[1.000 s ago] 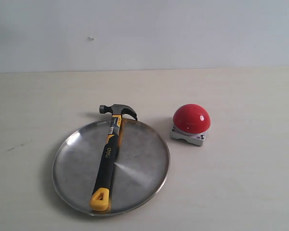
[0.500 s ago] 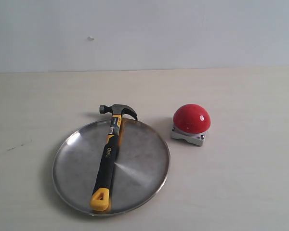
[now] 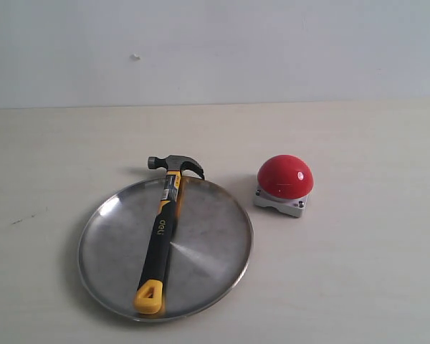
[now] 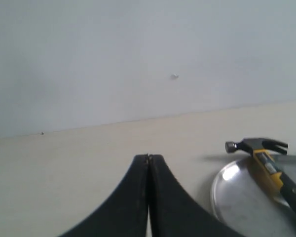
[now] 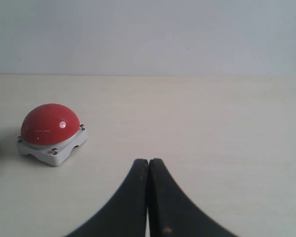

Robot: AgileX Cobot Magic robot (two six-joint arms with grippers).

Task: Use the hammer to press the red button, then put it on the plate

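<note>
The claw hammer (image 3: 160, 236) lies on the round silver plate (image 3: 208, 251). Its black and yellow handle runs across the plate left of centre. The yellow butt (image 3: 148, 296) rests just inside the rim on the near side. The steel head (image 3: 175, 163) overhangs the rim on the side toward the table's far edge. That far edge meets the pale wall (image 3: 272, 50). A broad band of bare table (image 3: 358, 272) lies between it and the hammer head.

The red button (image 3: 285, 176) sits on its light-grey base just beside the plate, on the right arm's side. It is not touching the plate: a narrow strip of tabletop separates the base from the rim. The tabletop beyond the button toward the right edge is open, as is the tabletop beyond the plate toward the left edge. The table's near edge is out of frame.

Neither arm shows in the exterior view. The left gripper (image 4: 148, 158) has its black fingers pressed together with nothing between them; it hangs above bare table, well apart from the plate's rim. The right gripper (image 5: 148, 160) is likewise closed tip to tip on nothing, over open tabletop clear of the button.
</note>
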